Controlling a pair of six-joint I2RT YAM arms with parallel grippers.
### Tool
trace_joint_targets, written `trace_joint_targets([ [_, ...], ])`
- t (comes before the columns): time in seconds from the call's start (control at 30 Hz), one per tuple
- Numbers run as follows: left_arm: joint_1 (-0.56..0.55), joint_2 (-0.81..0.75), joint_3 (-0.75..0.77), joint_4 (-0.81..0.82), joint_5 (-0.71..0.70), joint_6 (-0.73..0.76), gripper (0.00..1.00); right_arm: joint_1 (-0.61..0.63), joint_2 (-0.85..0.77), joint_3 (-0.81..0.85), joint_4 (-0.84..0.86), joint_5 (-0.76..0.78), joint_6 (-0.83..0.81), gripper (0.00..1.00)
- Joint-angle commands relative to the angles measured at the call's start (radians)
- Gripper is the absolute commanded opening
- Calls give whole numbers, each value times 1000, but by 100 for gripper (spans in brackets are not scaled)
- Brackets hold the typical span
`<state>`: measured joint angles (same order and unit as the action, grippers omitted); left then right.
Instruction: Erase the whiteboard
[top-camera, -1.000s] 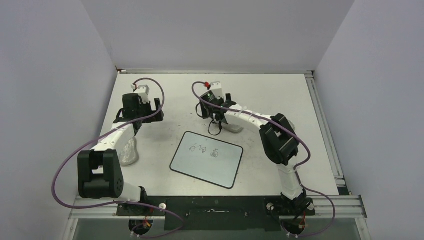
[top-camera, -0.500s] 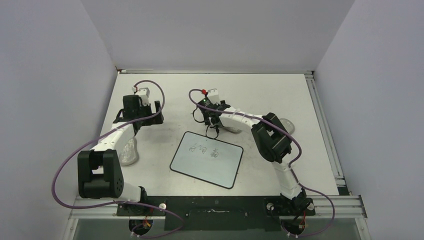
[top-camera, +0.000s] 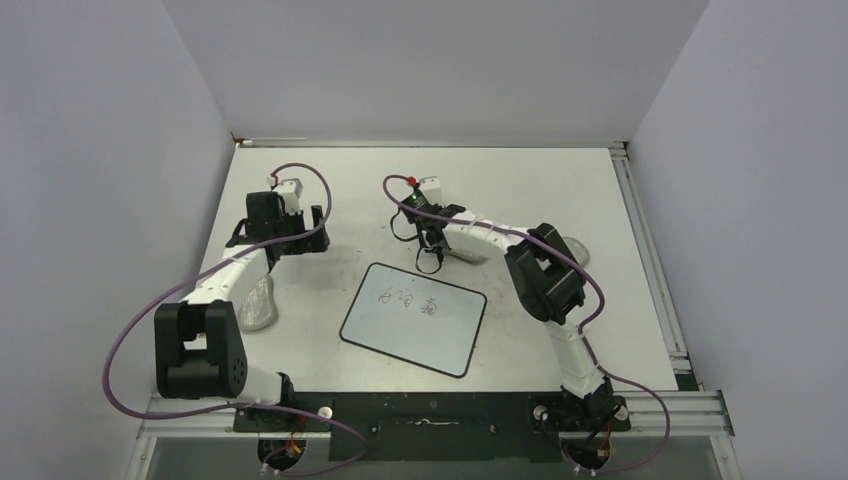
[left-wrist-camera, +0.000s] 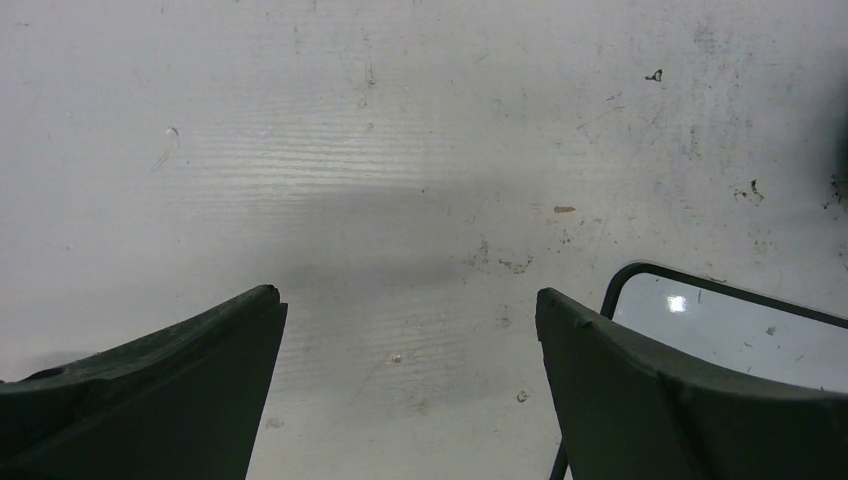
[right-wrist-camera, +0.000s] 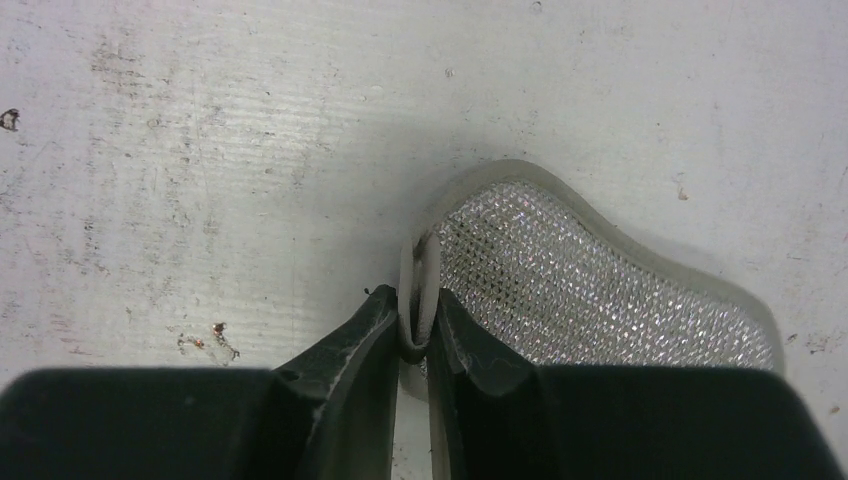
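Note:
The whiteboard (top-camera: 413, 318) lies flat at the table's middle with small dark scribbles near its top; one black-rimmed corner of it (left-wrist-camera: 722, 322) shows in the left wrist view. Just beyond its far edge lies a grey pad (top-camera: 466, 255) with a glittery mesh face (right-wrist-camera: 580, 290). My right gripper (top-camera: 432, 250) (right-wrist-camera: 415, 312) is shut on the pad's upturned left edge, which is pinched between the fingertips. My left gripper (top-camera: 312, 232) (left-wrist-camera: 405, 300) hangs open over bare table to the left of the whiteboard, holding nothing.
A grey lump (top-camera: 257, 303) lies by the left arm, partly under it. Another grey lump (top-camera: 574, 249) peeks out behind the right arm's elbow. Grey walls close in the table (top-camera: 560, 190) on three sides; a metal rail (top-camera: 650, 250) runs along the right edge.
The right gripper went from open to shut, pinching the grey pad's edge, and its arm came down a little. The left arm moved slightly.

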<state>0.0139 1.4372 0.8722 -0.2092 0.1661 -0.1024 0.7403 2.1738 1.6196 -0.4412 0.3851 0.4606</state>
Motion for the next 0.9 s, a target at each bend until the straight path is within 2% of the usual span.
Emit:
trace_joint_targets([
  [0.0, -4, -50, -9, -11, 33, 13, 97, -17, -27, 15, -10, -26, 9, 8],
  [0.17, -6, -54, -24, -33, 50, 18, 99, -18, -136, -67, -42, -24, 5, 5],
  [0.2, -21, -55, -31, -34, 58, 21, 95, -18, -180, -103, -53, -24, 8, 5],
  [0.37, -108, -45, -45, -75, 61, 38, 91, 6, -435, -374, -72, -52, 38, 5],
  [0.53, -187, -24, -44, -128, 41, 82, 90, 10, -700, -645, -66, -196, 119, 5],
  [0.7, -225, 48, -33, -160, 6, 142, 86, 21, -844, -822, 65, -372, 189, 5],
  [0.87, -255, 158, 33, -213, 36, 150, 72, 53, -855, -929, 248, -472, 245, 5],
])
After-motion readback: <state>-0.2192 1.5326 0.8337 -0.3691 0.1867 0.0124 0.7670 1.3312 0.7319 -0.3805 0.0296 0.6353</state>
